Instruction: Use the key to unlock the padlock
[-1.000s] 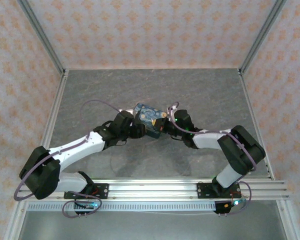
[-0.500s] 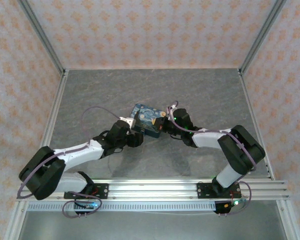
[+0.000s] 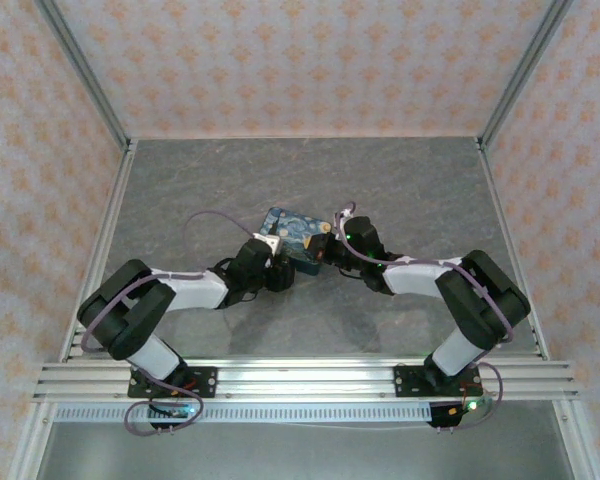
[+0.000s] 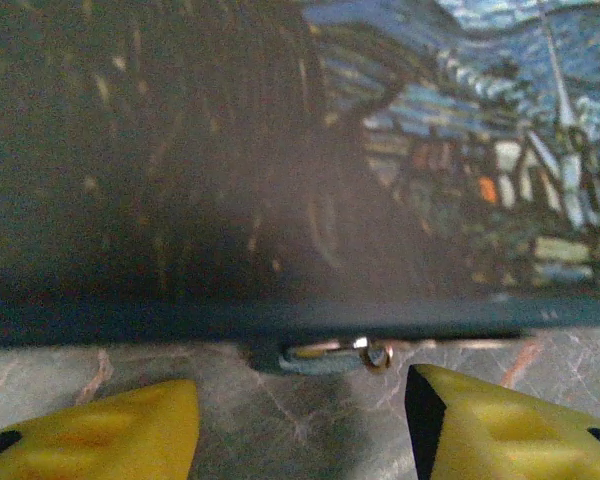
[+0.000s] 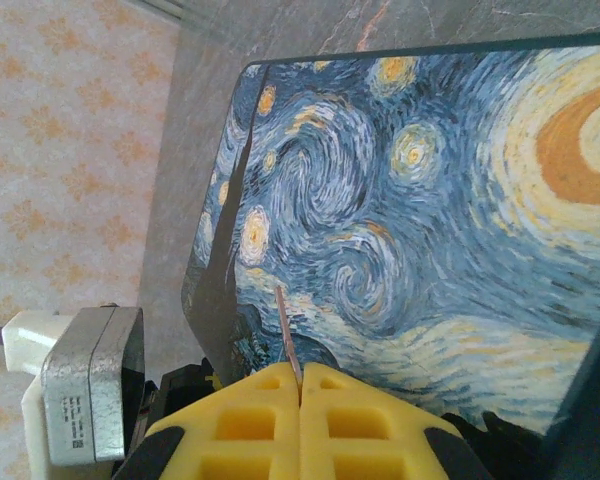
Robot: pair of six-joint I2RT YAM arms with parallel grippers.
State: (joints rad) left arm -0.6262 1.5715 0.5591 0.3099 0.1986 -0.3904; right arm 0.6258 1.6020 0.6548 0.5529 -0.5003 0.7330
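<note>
The tiny dark metal padlock point(image 4: 332, 356), with its silvery bit, sits at the bottom edge of the blue night-sky-painted box point(image 4: 280, 180), where the box wall meets the grey marbled table point(image 3: 400, 190). The left wrist view shows it peeking out just under that edge. You cannot tell whether it hangs from a hasp or lies on the table.

Your left gripper point(image 4: 300, 430) faces that wall low down. Its yellow fingertips point(image 4: 100, 430) stand well apart, hold nothing, and flank the lock from either side. My judgement is that this is a line-up to pinch the lock body and steady it so the keyhole does not swing away.

Your right gripper point(image 5: 300, 385) has its yellow pads pressed together on a thin pinkish metal strip, taken to be the key point(image 5: 286, 325). It is gripped at its base, so the blade juts free past the tips. It hovers over the painted lid, well apart from the lock.

The box looks closed in these views, so record its contents as unknown.

The lock is very small and tucked under the edge. A slightly high pinch would likely land on the box wall instead.
</note>
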